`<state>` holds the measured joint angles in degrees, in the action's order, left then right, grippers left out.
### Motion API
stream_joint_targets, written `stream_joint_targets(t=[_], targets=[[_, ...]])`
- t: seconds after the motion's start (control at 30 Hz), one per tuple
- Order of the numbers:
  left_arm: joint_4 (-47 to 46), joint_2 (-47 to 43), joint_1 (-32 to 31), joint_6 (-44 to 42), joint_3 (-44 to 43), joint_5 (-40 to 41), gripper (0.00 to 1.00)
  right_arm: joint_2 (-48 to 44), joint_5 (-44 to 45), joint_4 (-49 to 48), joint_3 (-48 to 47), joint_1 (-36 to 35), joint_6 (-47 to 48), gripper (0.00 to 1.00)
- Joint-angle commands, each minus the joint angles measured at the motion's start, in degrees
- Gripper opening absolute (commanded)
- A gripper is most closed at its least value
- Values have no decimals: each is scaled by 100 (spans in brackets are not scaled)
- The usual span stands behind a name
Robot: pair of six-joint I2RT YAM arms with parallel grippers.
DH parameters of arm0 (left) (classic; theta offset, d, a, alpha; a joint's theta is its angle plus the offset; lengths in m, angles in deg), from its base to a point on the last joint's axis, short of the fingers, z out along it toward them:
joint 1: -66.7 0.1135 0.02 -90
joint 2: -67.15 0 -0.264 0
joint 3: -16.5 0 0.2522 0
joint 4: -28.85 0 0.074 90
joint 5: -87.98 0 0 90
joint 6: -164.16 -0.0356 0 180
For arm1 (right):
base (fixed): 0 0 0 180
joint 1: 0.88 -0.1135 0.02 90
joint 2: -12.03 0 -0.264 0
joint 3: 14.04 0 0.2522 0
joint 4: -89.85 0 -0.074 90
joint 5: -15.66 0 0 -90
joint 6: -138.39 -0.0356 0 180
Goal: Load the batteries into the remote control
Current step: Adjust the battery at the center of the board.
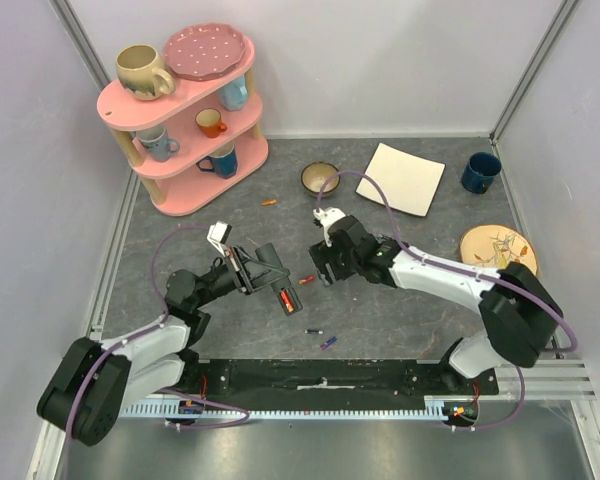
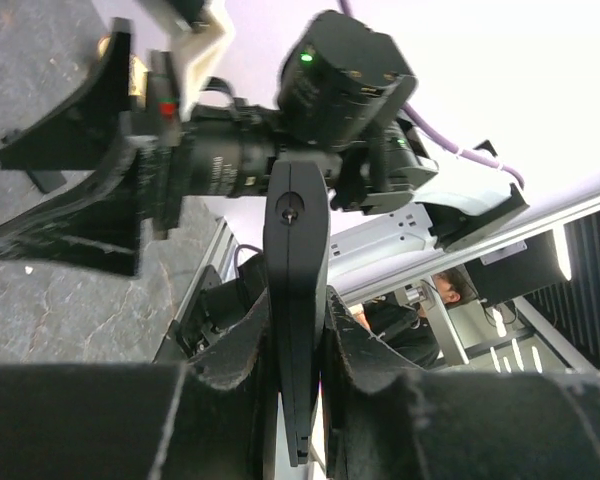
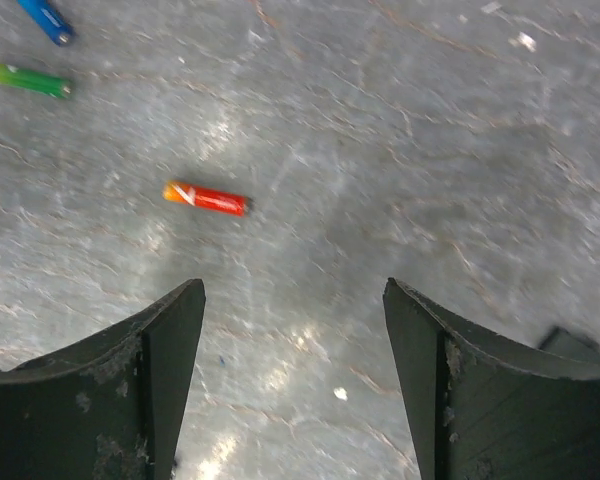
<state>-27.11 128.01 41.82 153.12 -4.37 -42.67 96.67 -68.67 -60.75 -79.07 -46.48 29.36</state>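
My left gripper (image 1: 263, 268) is shut on the black remote control (image 1: 296, 306) and holds it above the table; a red battery (image 1: 286, 296) sits in its open compartment. In the left wrist view the remote (image 2: 294, 250) stands edge-on, clamped between my fingers (image 2: 220, 350). My right gripper (image 1: 318, 274) is open and empty, just right of the remote, low over the table. In the right wrist view its fingers (image 3: 155, 350) frame bare table, with a red battery (image 3: 206, 197) lying ahead of them. Green (image 3: 25, 79) and blue (image 3: 46, 20) batteries lie further off.
Two more batteries (image 1: 315, 331) (image 1: 328, 343) lie near the front edge and an orange one (image 1: 269, 202) near the pink shelf (image 1: 185, 110) of cups. A small bowl (image 1: 320, 178), white plate (image 1: 407, 178), blue mug (image 1: 480, 172) and wooden disc (image 1: 498, 248) stand at the back right.
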Motion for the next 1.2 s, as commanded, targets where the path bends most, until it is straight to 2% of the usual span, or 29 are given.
stream_joint_targets(t=[0.0,0.17,0.3,0.83,1.17], targets=[[475,-688,36,-363,17,-49,2,552,-31,-500,-419,-194,-136,80],[836,-1479,54,-495,131,118,2,1150,215,-562,-744,-493,-444,79],[1091,-1770,63,-548,175,153,2,1379,259,-615,-850,-625,-558,79],[837,-1692,63,-434,298,179,2,2012,646,-501,-1228,-810,-866,76],[898,-1674,63,-425,290,180,2,2127,655,-474,-1193,-810,-883,69]])
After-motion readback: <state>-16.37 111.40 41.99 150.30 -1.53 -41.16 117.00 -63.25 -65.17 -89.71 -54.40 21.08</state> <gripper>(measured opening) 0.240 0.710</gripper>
